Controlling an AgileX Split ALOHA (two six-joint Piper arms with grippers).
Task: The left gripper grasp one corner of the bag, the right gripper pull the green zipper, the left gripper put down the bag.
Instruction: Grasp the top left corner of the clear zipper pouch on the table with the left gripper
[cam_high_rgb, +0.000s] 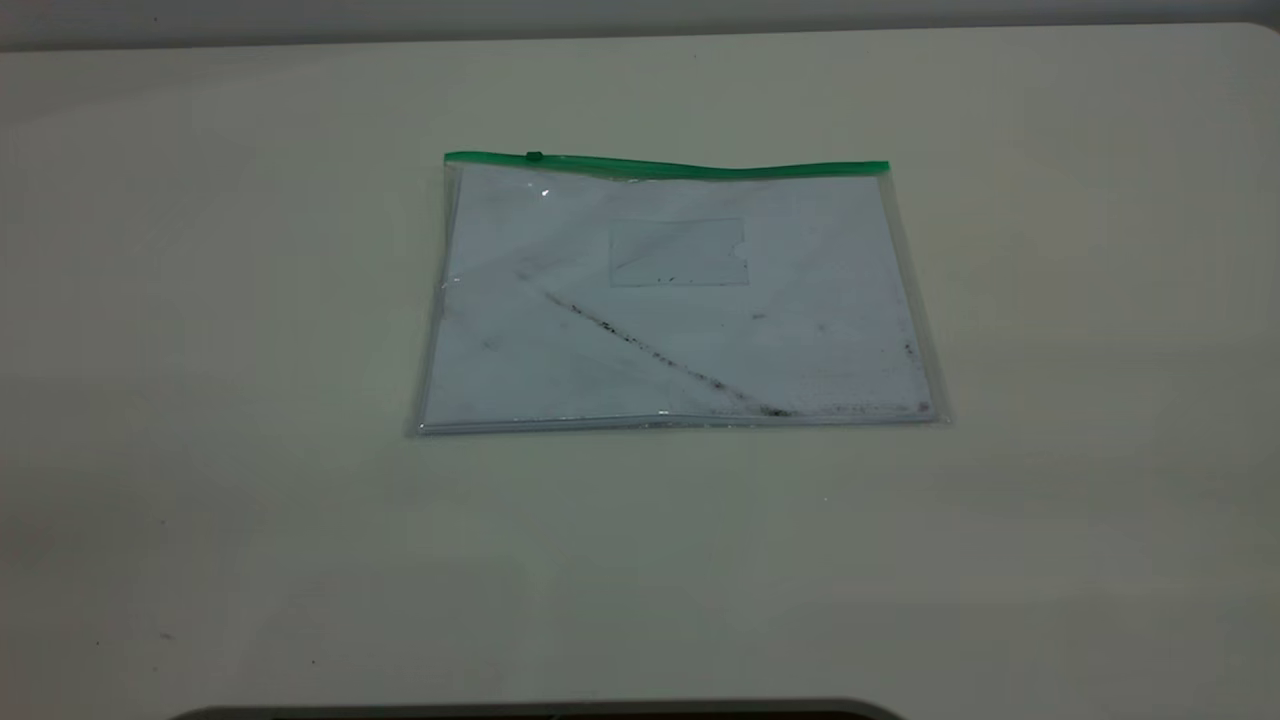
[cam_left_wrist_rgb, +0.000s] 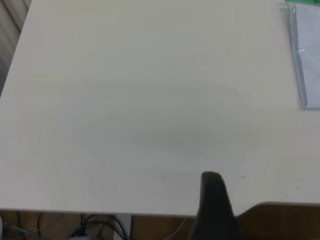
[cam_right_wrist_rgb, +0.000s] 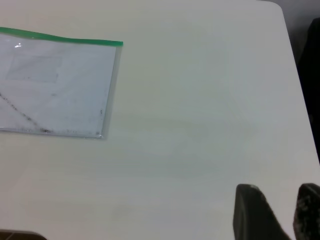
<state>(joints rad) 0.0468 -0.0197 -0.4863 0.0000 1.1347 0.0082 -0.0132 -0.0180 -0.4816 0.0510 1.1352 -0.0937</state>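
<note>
The bag (cam_high_rgb: 680, 300) lies flat on the table, a clear pouch with white paper and a dark diagonal streak. Its green zipper (cam_high_rgb: 665, 166) runs along the far edge, with the dark slider (cam_high_rgb: 533, 157) near the left end. The corner of the bag (cam_high_rgb: 448, 159) is the far left one. Neither gripper shows in the exterior view. My left gripper (cam_left_wrist_rgb: 267, 200) hovers over bare table left of the bag (cam_left_wrist_rgb: 306, 55); only one finger (cam_left_wrist_rgb: 212, 192) shows, standing alone. My right gripper (cam_right_wrist_rgb: 280, 200) is open and empty, well to the right of the bag (cam_right_wrist_rgb: 55, 85).
The cream table (cam_high_rgb: 200, 450) spreads wide round the bag. Its edge (cam_left_wrist_rgb: 100, 212) runs just behind the left gripper, with cables below. The table's right edge (cam_right_wrist_rgb: 300, 90) lies near the right gripper.
</note>
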